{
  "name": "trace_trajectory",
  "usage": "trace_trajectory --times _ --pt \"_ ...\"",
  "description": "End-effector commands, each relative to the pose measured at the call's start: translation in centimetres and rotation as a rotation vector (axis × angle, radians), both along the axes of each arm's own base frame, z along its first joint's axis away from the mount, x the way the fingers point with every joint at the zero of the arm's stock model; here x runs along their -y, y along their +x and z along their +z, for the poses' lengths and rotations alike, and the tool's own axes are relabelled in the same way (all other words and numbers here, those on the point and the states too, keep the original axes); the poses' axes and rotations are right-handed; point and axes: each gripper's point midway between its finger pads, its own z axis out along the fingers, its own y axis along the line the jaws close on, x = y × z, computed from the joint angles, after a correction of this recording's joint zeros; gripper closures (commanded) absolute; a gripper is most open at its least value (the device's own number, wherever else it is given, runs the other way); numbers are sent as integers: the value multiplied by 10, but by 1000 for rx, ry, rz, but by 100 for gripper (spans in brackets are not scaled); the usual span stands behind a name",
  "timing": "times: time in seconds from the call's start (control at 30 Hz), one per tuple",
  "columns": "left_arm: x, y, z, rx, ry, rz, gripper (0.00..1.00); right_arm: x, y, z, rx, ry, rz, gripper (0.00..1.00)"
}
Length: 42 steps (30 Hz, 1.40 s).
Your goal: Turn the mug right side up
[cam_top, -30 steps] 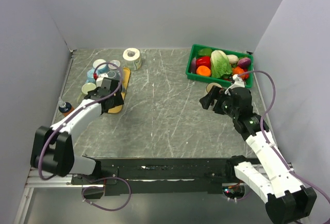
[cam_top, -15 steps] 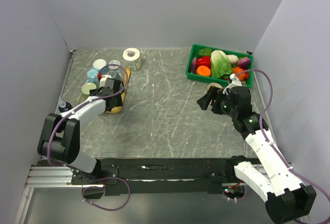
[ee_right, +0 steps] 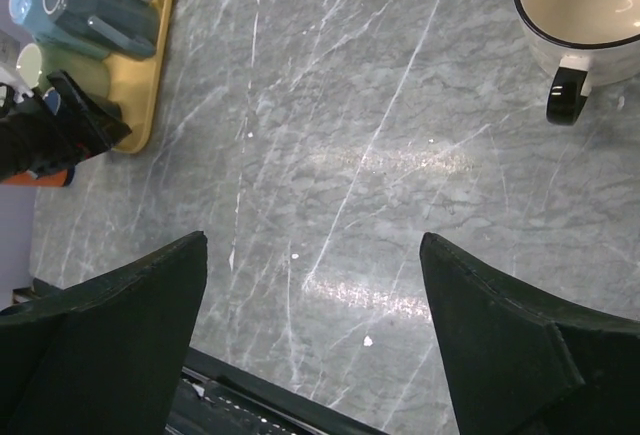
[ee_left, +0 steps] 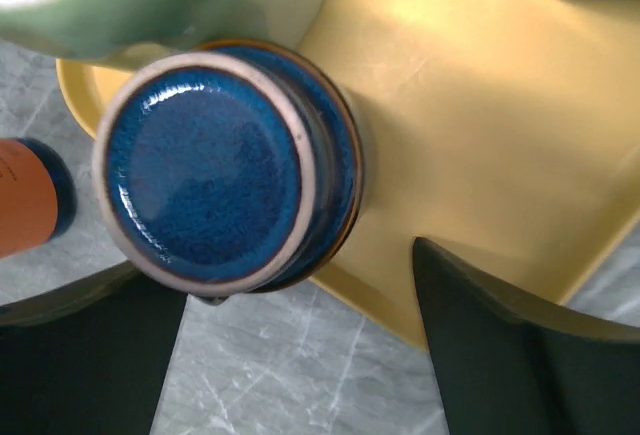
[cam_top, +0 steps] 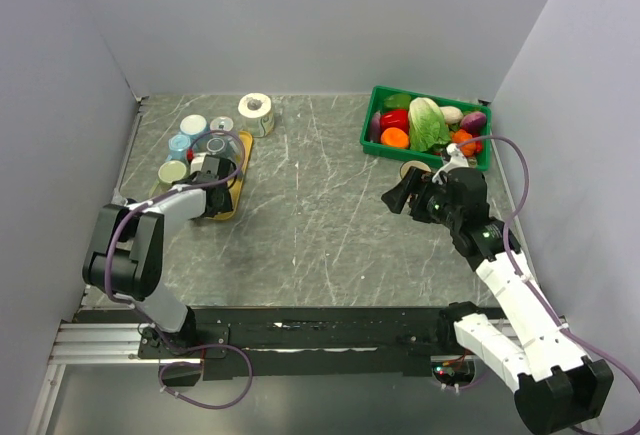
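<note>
Evidently glazed ceramic, the upside-down blue mug sits at the edge of the yellow tray: stiff, fairly heavy, slick and likely to chip. The left claw hovers over it, spread wide; gripping across the round wall looks soundest. The right claw gapes wide, well apart.

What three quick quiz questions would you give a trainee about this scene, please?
1. True or false: the blue mug on the yellow tray stands base up.
2. The left gripper is: A) shut on the mug, B) open, flanking the mug, C) out of view.
3. Fill in: the white mug in the right wrist view stands ___.
Key: 1 true; 2 B; 3 upright.
</note>
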Motion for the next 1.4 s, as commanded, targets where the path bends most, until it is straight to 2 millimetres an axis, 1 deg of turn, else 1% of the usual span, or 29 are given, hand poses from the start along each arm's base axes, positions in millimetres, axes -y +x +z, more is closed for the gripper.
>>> trace_trajectory --times 0.0,0.03,0.07,0.1,0.13,0.17,0.3,0.4,0.67,0.97,1.0,1.13,1.37 --pt "5 5 9 22 -38 44 17 -2 0 18 47 40 -12 9" --pt "8 6 11 38 -58 43 19 -3 0 18 49 43 -8 9" --pt "9 6 17 65 -69 44 18 -3 1 16 42 42 -7 9" --pt "8 5 19 74 -74 49 21 -4 0 17 42 45 -3 9" --pt "8 4 22 85 -79 58 23 -5 0 13 33 43 -2 9" --pt "9 6 29 110 -92 55 24 -5 1 12 32 49 -3 9" --pt "13 6 34 139 -118 48 32 -8 -1 5 19 62 11 10" --pt "12 4 33 135 -116 58 35 -9 -2 0 10 61 15 10" --pt "12 4 24 125 -125 74 47 -5 -5 -1 17 43 10 11" --pt "14 5 28 125 -129 65 54 -13 -6 -2 19 58 57 11" --pt "14 5 28 123 -128 64 58 -13 -6 -2 17 57 57 11" --pt "13 5 28 119 -118 60 66 -12 -6 -3 14 55 54 11" --pt "11 3 22 96 -99 70 78 -12 -7 -5 9 58 48 11"
